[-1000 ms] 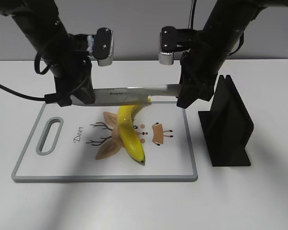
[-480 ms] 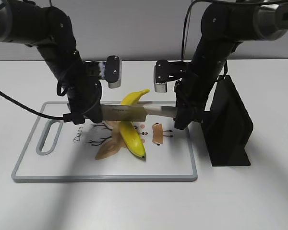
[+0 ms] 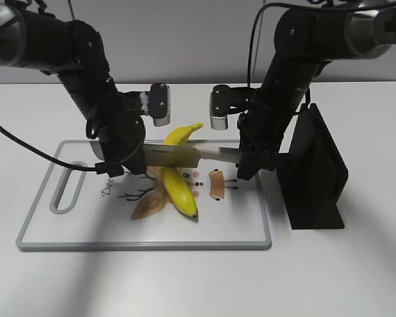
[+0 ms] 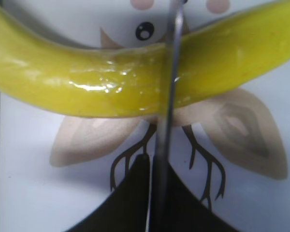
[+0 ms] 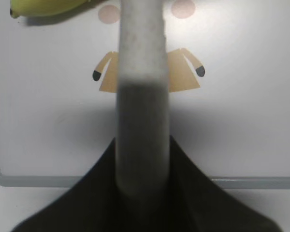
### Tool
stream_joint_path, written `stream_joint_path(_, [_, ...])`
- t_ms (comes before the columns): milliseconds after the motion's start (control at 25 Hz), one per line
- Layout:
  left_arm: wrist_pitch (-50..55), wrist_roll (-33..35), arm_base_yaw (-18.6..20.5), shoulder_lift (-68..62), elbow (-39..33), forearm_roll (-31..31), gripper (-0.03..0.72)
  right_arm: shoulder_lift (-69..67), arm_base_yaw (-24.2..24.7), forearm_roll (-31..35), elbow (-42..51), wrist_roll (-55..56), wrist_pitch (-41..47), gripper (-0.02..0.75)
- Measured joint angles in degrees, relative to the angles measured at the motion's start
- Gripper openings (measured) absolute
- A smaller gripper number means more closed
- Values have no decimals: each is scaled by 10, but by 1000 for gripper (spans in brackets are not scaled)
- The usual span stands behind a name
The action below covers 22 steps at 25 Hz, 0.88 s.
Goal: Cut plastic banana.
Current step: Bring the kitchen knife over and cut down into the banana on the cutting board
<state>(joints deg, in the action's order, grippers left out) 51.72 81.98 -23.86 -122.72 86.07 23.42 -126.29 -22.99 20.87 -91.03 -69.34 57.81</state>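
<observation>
White cutting board lies flat on the table. Both grippers grasp one knife horizontally: left gripper clamps the blade end, right gripper the handle. Its edge presses across the plastic banana mid-board.

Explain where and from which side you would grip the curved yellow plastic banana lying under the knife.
Probably the thick lower half of the curved yellow plastic banana, taken from above across its width. It lies flat on the white cutting board, under the steel knife blade crossing its middle, which both end effectors hold.
</observation>
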Motion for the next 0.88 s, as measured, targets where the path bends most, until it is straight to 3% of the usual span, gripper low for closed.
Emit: stream_joint_path(880, [29,0,0,79,-4,0,13,48,-1,0,-4,-2,23,183])
